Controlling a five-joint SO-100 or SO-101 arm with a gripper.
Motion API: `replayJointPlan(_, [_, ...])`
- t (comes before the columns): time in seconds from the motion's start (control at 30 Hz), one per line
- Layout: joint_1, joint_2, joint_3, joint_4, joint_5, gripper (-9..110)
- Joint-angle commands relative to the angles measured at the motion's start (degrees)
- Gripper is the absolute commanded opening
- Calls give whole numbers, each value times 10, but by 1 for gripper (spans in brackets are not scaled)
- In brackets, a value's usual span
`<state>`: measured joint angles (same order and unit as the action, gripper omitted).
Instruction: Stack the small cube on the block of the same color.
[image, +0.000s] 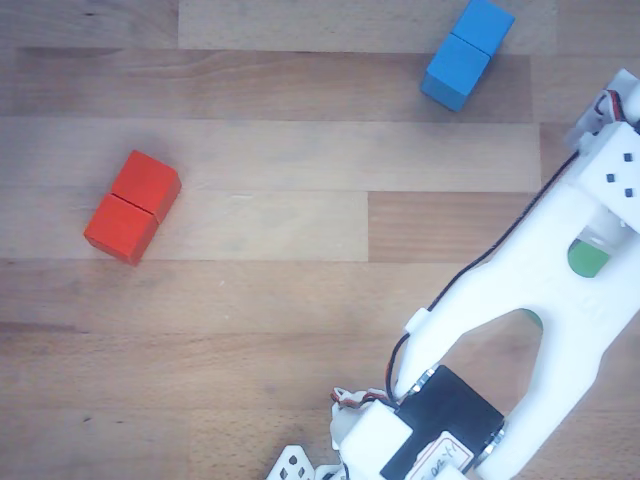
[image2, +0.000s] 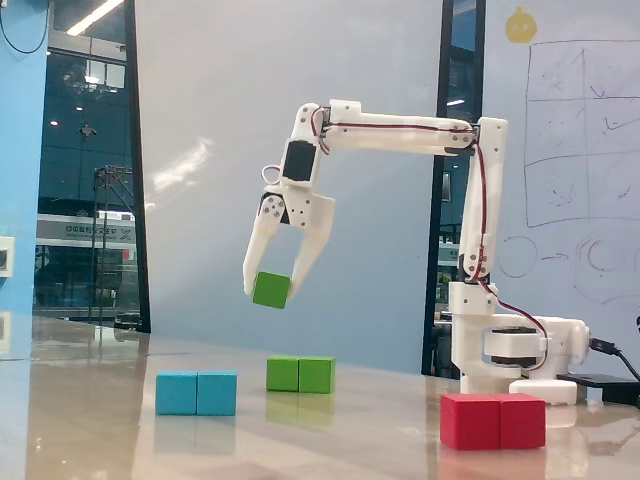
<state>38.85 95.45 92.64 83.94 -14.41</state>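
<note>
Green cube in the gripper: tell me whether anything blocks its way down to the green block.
Nothing visible does. In the fixed view the gripper holds the small cube in open air above the block, whose top is bare; the blue block sits off to the left.

Hardly any writing can be read. In the other view, a servo motor at the bottom edge carries a white sticker with printed characters, too small and cut off to make out. In the fixed view, the whiteboard on the right bears hand-drawn grid lines, circles and scribbles, none legible as words, and a small yellow round sticker sits at its top. A pale band of signage behind the glass on the left is blurred beyond reading.
</note>
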Motion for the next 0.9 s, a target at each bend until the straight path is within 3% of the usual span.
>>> replayJointPlan(0.0, [26,-7,-58,4,-2,5])
replayJointPlan(0.87, [65,-122,-57,12,0,5])
